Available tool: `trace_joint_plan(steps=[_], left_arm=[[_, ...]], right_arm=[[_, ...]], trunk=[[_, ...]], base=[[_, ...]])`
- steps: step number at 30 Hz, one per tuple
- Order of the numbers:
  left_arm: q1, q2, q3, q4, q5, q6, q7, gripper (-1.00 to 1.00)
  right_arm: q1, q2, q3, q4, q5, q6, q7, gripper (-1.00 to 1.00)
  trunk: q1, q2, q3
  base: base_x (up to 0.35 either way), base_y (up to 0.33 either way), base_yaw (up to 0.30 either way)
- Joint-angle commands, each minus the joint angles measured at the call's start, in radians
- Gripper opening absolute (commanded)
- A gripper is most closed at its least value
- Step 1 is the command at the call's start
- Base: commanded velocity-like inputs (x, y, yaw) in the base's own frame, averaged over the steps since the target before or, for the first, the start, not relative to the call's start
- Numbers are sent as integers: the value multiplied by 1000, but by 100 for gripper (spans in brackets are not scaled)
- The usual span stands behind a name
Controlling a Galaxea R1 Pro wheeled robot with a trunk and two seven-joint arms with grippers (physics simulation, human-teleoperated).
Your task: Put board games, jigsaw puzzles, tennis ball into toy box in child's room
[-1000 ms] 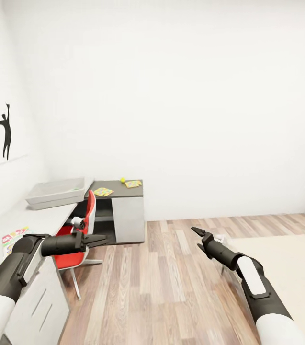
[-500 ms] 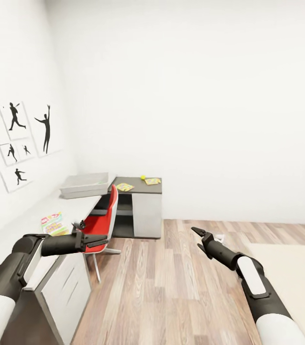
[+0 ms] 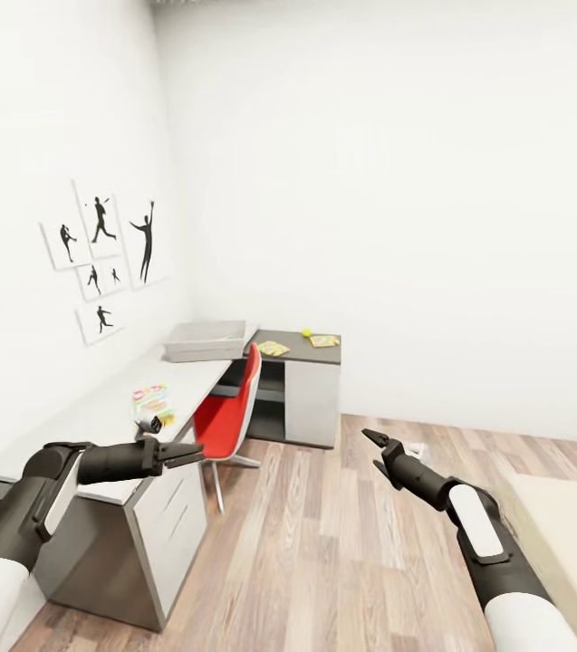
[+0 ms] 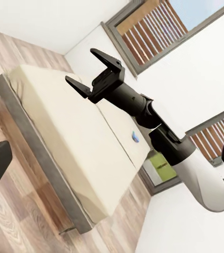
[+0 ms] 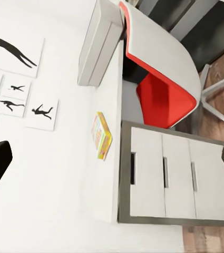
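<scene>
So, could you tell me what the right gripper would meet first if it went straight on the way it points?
Probably the desk by the board game; the right gripper is open and depth is uncertain.

The two jigsaw puzzles (image 3: 274, 348) on the far desk are too small to make out any pieces, and the tennis ball (image 3: 306, 332) is a mere yellow speck. The bed (image 3: 567, 534) runs off the head view's right edge. The red chair (image 3: 230, 415) hides part of the desk's opening. The board game (image 3: 151, 405) cover print can't be read.
</scene>
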Motion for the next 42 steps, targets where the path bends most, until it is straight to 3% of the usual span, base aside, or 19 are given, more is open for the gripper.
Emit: trace_joint_plan(steps=[1, 8, 16, 42], left_arm=[[-1, 0, 0, 1, 1, 11, -3, 100], [0, 0, 0, 1, 0, 11, -3, 100], [-1, -5, 0, 1, -1, 11, -2, 100], [0, -12, 0, 1, -1, 11, 23, 100]], right_arm=[[0, 0, -3, 0, 2, 6, 4, 100], [0, 0, -4, 0, 2, 6, 4, 100], [0, 0, -4, 0, 2, 6, 4, 100], [0, 0, -4, 0, 2, 6, 4, 100]], trunk=[[0, -1, 0], [0, -1, -1], [0, -1, 0], [0, -1, 9]], base=[[-179, -1, 278], [-81, -1, 235], [-19, 0, 13], [-29, -27, -252]])
